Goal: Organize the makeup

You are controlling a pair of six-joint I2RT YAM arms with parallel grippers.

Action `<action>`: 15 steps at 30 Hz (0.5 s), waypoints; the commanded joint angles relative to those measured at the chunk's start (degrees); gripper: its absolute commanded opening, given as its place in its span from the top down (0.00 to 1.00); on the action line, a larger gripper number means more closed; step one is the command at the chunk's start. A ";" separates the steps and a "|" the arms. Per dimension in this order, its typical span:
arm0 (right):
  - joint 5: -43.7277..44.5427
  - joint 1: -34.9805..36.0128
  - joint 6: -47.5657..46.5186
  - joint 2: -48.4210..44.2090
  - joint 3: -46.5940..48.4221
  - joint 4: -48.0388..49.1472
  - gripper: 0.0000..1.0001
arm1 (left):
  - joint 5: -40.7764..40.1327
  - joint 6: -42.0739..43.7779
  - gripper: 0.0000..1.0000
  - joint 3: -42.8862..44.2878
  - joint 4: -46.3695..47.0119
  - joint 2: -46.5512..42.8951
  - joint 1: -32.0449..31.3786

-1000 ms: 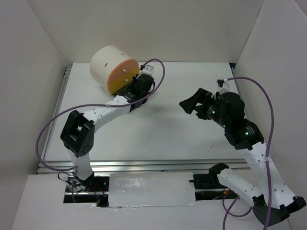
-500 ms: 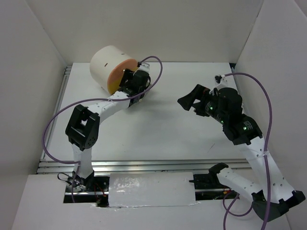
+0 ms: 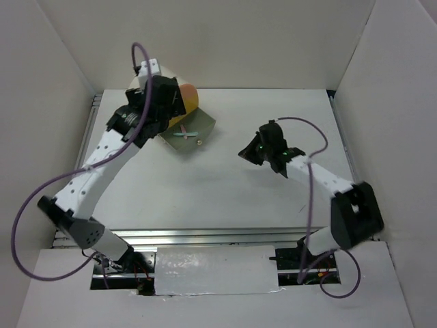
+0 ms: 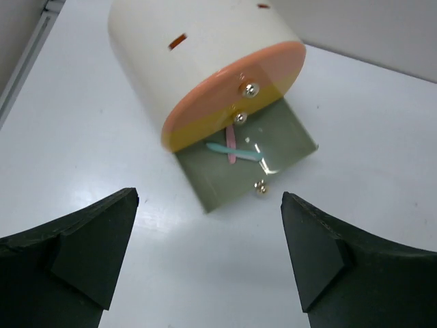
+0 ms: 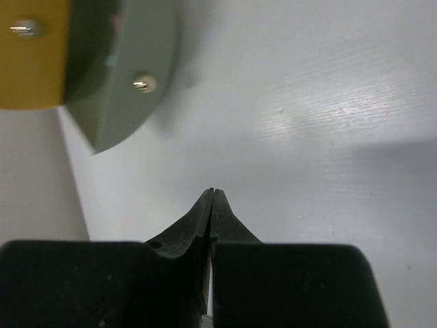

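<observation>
Two pieces of the makeup, a short pink stick (image 4: 231, 142) and a short teal stick (image 4: 239, 152), lie crossed in a grey-green drawer (image 4: 287, 140). The drawer stands pulled out from the base of the cream cylindrical box (image 4: 198, 48) with its orange front (image 4: 225, 92). My left gripper (image 4: 209, 197) hangs open high above the table near the box, holding nothing. Right of the drawer (image 3: 198, 130), my right gripper (image 3: 244, 153) is shut and empty, its tips (image 5: 212, 191) pointing toward the drawer (image 5: 130, 116).
White walls close in the table at the left, back and right. A metal rail (image 3: 89, 137) runs along the left edge and another (image 3: 205, 236) along the near edge. A white block (image 3: 215, 270) sits between the arm bases.
My left gripper opened and lifted back from the box front. The drawer now stands out with the two sticks showing. The right gripper shut and moved a little left and lower.
</observation>
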 commanded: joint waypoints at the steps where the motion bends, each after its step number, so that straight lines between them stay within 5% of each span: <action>1: -2.53 1.01 8.29 13.32 10.07 4.39 1.00 | 6.33 -9.22 0.01 -5.84 -16.42 -5.41 0.06; 4: -2.09 2.25 8.83 29.21 23.60 -2.12 1.00 | 14.69 -6.23 0.01 -10.68 -16.69 -13.13 0.58; 9: -4.54 2.78 11.11 42.26 40.07 -7.95 1.00 | 20.50 -8.60 0.01 -17.72 -17.22 -20.97 0.85; 15: -14.64 2.95 14.54 49.65 42.91 1.36 1.00 | 20.68 -11.06 0.01 -21.78 -17.92 -28.09 0.94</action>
